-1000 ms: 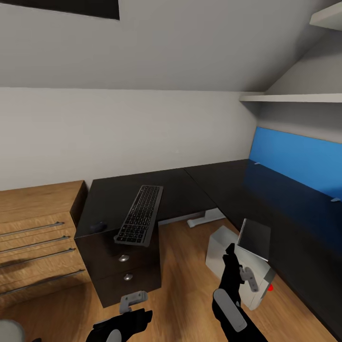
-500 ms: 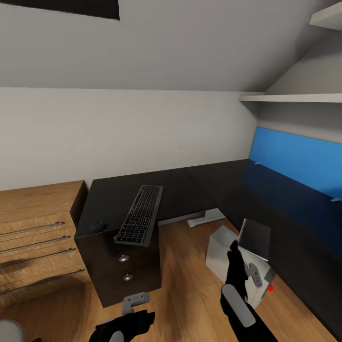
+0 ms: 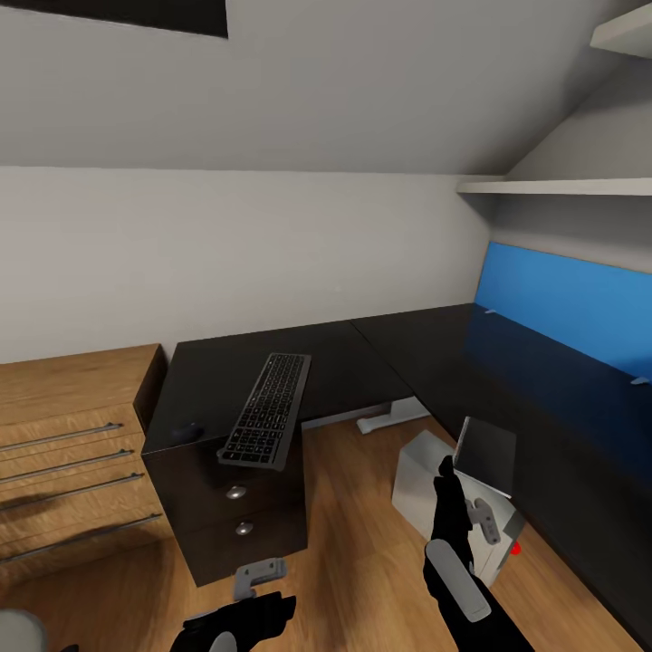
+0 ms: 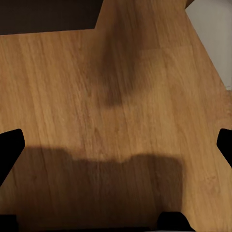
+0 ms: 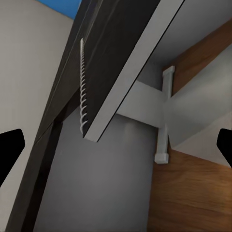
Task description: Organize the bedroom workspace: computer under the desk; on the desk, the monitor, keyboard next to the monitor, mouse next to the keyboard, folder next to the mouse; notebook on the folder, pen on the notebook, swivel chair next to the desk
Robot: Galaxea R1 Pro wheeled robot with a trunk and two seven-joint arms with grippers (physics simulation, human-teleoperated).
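Note:
The black L-shaped desk (image 3: 380, 353) fills the corner. The slim black keyboard (image 3: 267, 409) lies on its left wing, overhanging the front edge, with the small black mouse (image 3: 187, 433) to its left. The light grey computer (image 3: 426, 484) stands on the floor at the desk's inner edge. The dark grey notebook (image 3: 486, 455) lies on the desk's right wing, overhanging the inner edge above it, and its spiral spine (image 5: 82, 87) shows close up in the right wrist view. My right gripper (image 3: 483, 521) is open just in front of the computer. My left gripper (image 3: 258, 572) is open, low over the wooden floor (image 4: 116, 96). Monitor, folder and pen are out of view.
A light wooden dresser (image 3: 72, 435) stands left of the desk's black drawer unit (image 3: 231, 512). A blue wall panel (image 3: 566, 303) and white shelves (image 3: 552, 186) line the right wall. The desk's white leg (image 3: 389, 417) sits under the corner. A grey rounded shape (image 3: 18, 631) shows at the bottom left corner.
My right arm has shifted slightly to the right, toward the computer. The left gripper has barely moved, and the desk's things lie as before.

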